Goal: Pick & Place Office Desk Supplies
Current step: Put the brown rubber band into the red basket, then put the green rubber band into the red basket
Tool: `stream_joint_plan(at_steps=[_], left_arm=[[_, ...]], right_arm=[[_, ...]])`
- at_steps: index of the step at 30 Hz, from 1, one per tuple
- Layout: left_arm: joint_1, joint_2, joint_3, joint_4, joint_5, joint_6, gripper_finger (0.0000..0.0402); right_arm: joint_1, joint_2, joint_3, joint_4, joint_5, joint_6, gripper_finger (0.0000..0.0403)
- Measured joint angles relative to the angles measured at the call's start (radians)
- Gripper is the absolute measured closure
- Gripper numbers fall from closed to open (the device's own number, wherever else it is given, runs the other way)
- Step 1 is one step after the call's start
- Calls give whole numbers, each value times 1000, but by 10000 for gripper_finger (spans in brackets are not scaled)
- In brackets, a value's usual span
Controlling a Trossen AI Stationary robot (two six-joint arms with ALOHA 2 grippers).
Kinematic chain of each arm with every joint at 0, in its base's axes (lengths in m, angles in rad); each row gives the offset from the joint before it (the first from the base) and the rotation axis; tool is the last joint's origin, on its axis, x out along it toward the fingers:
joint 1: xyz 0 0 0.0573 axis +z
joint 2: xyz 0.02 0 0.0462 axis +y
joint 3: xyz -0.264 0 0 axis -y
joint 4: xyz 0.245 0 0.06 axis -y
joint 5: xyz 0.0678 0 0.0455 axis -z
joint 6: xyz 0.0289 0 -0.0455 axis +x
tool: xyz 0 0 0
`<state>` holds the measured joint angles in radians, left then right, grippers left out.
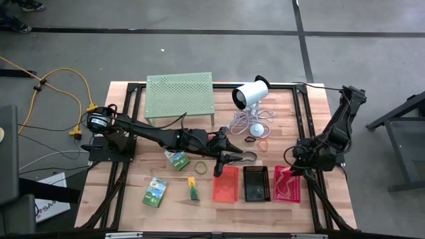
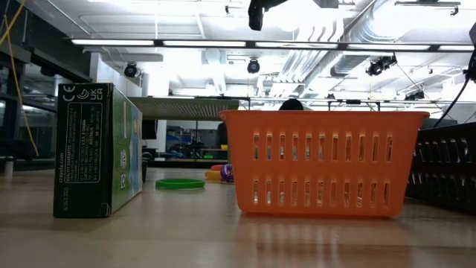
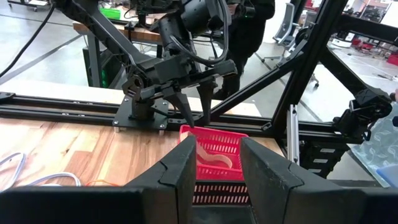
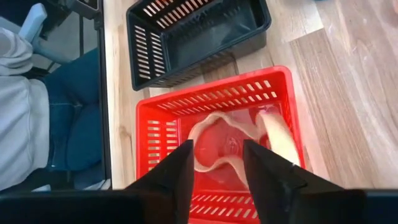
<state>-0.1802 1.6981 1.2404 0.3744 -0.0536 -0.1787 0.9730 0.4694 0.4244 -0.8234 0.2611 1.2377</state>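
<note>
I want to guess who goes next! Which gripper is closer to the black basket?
The right gripper is a bit nearer: it hangs low over the pink basket, next to the black basket. The left gripper is higher up, by the orange-red basket on the other side.

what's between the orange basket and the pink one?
The black basket sits between the orange basket and the pink basket; the high view shows all three in a row.
</note>
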Motion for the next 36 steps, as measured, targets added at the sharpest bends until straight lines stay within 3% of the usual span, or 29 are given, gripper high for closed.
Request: stream_joint_plan(at_steps=[6,16,22,36], left_arm=[[0,0,0,0,0,0,281],[0,0,0,-4,0,0,281],[0,0,0,-17,0,0,281],[17,-93,0,-405,-8,2,281]], right_arm=[[0,4,0,3,-3,0,246],[0,4,0,58,3,-2,256],[-1,4,0,58,117,-6,258],[-1,4,-1,58,258,-64,259]])
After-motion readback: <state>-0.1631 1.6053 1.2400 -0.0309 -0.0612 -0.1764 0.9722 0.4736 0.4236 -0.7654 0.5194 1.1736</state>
